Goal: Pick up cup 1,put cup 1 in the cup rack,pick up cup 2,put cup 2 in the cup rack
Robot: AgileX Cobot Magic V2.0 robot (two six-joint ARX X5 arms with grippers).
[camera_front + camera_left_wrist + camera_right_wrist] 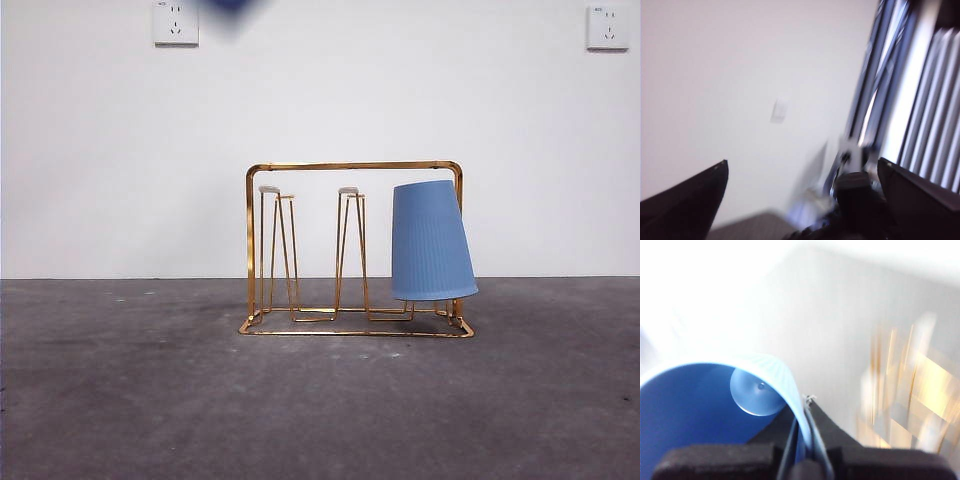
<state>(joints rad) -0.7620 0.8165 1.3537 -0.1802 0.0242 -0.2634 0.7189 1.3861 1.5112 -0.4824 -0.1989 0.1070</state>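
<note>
The gold wire cup rack (pixel 355 166) stands mid-table. One ribbed blue cup (pixel 430 240) hangs upside down, slightly tilted, on its right peg. The two left pegs are bare. My right gripper (pixel 802 412) is shut on the rim of a second blue cup (pixel 700 405), pinching its wall. The rack shows as a gold blur (pixel 910 390) beyond it. In the front view only a dark blue blur (pixel 232 6) shows at the top edge, above and left of the rack. My left gripper (pixel 802 167) is open and empty, raised and facing the wall.
Grey table surface (pixel 320 400) runs in front of and beside the rack. A white wall behind holds two sockets (pixel 176 22) (pixel 608 27). The left wrist view shows window blinds (pixel 935 100) and part of a dark machine.
</note>
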